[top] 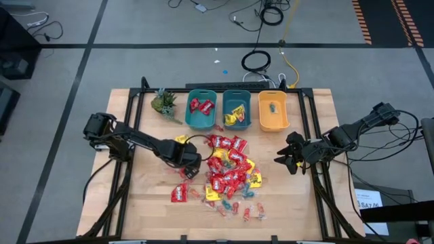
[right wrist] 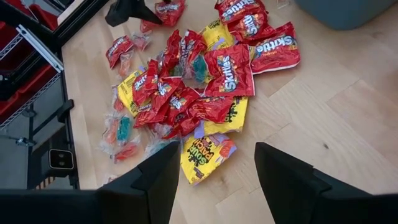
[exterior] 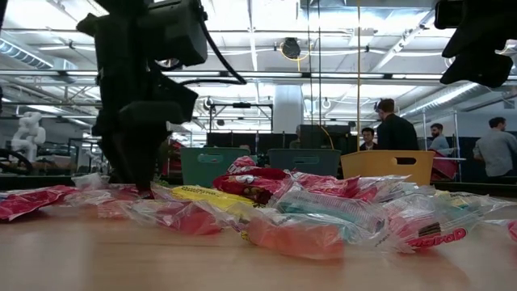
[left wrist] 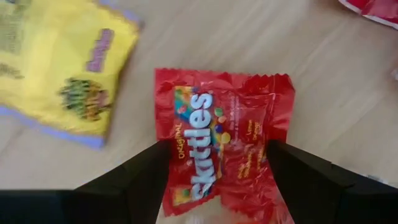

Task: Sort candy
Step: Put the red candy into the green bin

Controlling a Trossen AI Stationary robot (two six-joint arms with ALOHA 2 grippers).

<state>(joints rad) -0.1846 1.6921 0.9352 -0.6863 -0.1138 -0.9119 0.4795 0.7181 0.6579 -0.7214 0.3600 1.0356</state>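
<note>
A heap of candy [top: 227,173] lies mid-table: red packets, yellow packets and small twist-wrapped pieces. My left gripper [top: 190,164] is low at the heap's left edge, and the low view shows it [exterior: 141,184] down at the table. It is open, with its fingers on either side of a red Skittles packet [left wrist: 217,137] that lies flat on the wood. A yellow packet [left wrist: 62,68] lies beside that packet. My right gripper [top: 287,157] hangs open above the table, right of the heap, touching nothing. Its wrist view looks down on the heap [right wrist: 186,87]. My left gripper [left wrist: 217,149] comes from above with one finger at each long side of the red Skittles packet's lower half [left wrist: 186,180]. The packet fills the gap between the fingers and lies flat on the table. Whether the fingers touch its edges, I cannot tell.
Three bins stand in a row at the far edge: a teal one with red packets [top: 201,118], a teal one with yellow packets [top: 236,120] and an orange one [top: 272,120]. A small green plant [top: 164,102] stands left of them. Bare wood [top: 291,196] lies right of the heap.
</note>
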